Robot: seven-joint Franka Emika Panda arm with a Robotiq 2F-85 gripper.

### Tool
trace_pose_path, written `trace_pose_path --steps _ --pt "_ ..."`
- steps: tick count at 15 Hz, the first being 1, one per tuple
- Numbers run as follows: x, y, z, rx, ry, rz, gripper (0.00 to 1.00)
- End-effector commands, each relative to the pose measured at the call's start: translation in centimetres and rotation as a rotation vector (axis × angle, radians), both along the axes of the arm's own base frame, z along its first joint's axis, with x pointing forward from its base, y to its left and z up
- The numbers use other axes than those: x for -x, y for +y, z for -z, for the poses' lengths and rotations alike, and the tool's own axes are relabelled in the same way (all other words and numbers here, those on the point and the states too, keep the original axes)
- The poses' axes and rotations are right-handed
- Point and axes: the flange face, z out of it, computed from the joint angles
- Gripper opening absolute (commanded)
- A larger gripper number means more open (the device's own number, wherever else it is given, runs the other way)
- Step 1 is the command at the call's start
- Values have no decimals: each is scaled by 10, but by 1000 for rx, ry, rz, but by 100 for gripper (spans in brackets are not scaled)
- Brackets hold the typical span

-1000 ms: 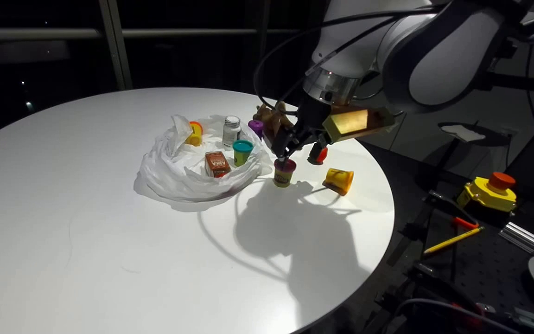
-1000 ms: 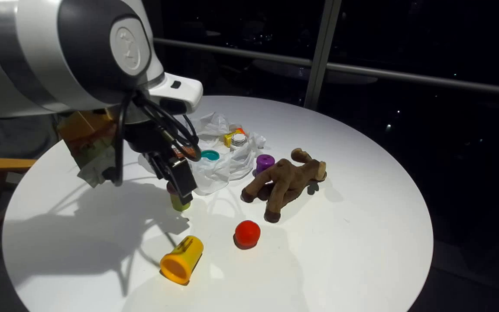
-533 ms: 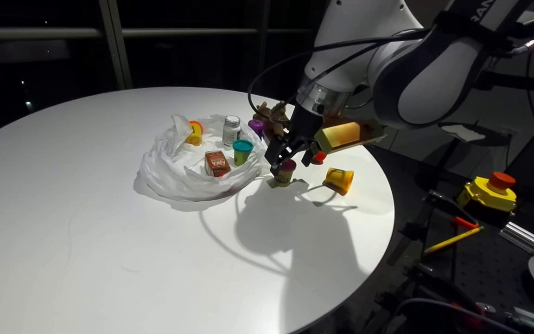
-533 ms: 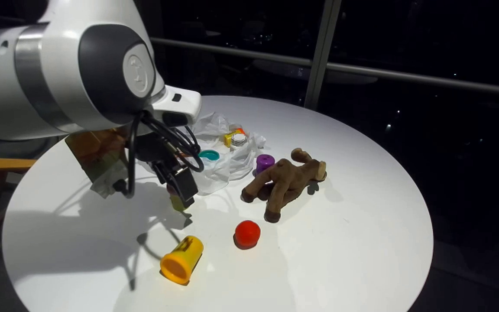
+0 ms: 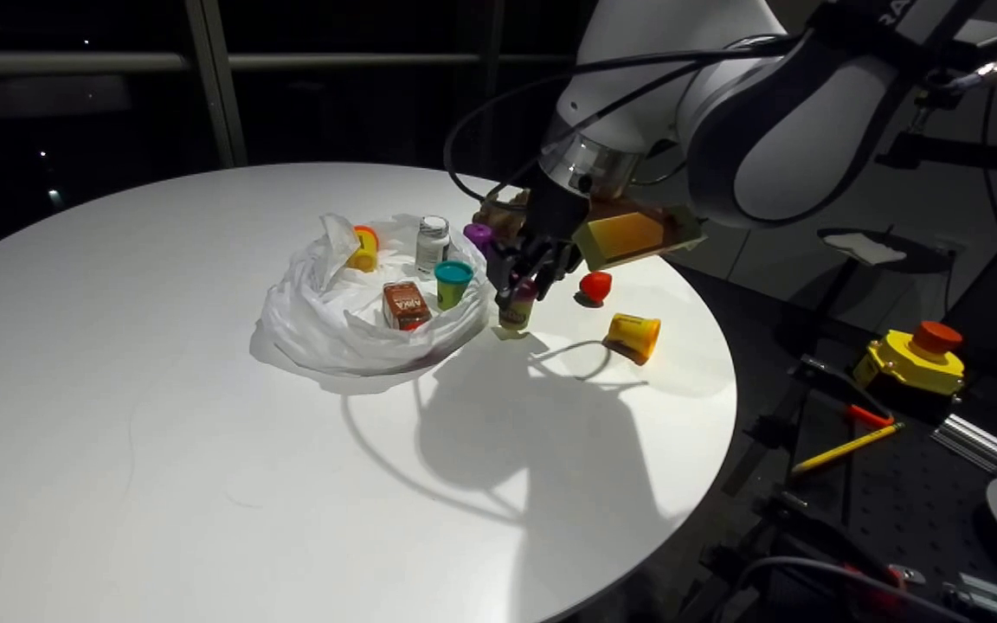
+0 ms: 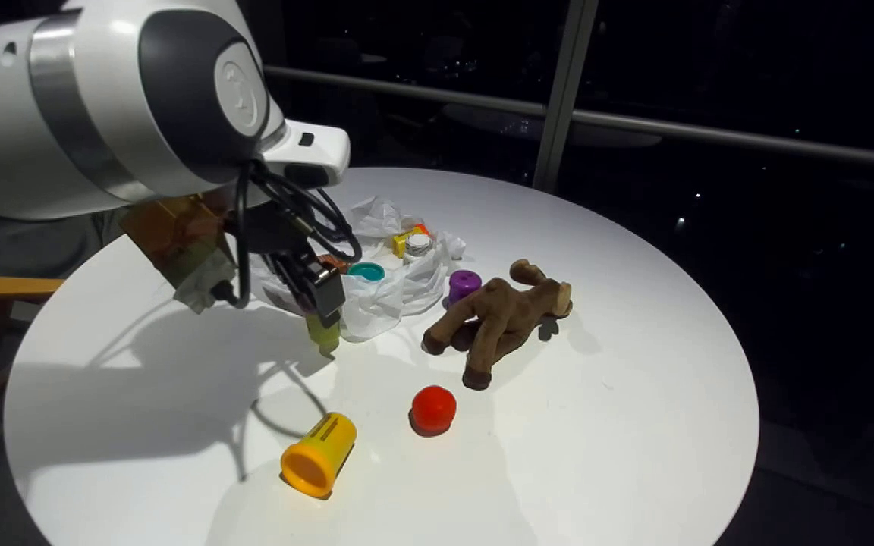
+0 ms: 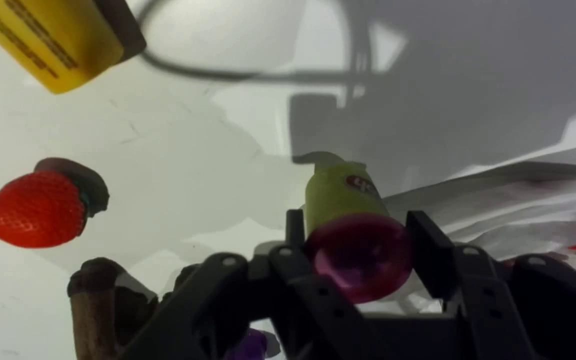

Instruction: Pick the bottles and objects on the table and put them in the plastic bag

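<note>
Well — magenta-lidded tub (image 7: 356,237) in tool's (image 7: 355,222) grip.

Plastic bag (image 5: 312,324), set on table (image 5: 161,450). Contained within: pill bottle (image 5: 432,244), carton (image 5: 405,305), upright tub (image 5: 452,287), tilted tub (image 5: 363,253). Placed to its right in an exterior view: held tub (image 5: 514,315), just beside; toy strawberry (image 5: 595,286) and sideways tub (image 5: 633,332), well apart; plush animal (image 5: 506,222), toward rear.

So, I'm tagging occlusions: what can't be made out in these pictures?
Plush animal: wrist view, mostly hidden by the gripper and bottom edge.
Yellow tub: wrist view, far end cut off by top edge.
Brown box: an exterior view, partly hidden by the gripper.
White bottle's label: an exterior view, print too small.
</note>
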Motion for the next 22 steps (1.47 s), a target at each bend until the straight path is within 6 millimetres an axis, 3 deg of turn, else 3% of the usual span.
trace_pose_path --steps 1,5,7,9,12,17,22 --pt "-12 3 -35 19 -62 -11 23" --pt "-34 35 -84 4 -155 -44 23" --pt "-46 53 -93 -19 -173 -44 23" --pt "-63 56 -90 -21 -194 -34 23" --pt "-87 45 -71 -12 -205 -2 23" --pt "-115 32 -37 -27 -167 80 23" --pt "-140 35 -21 -51 -159 115 23"
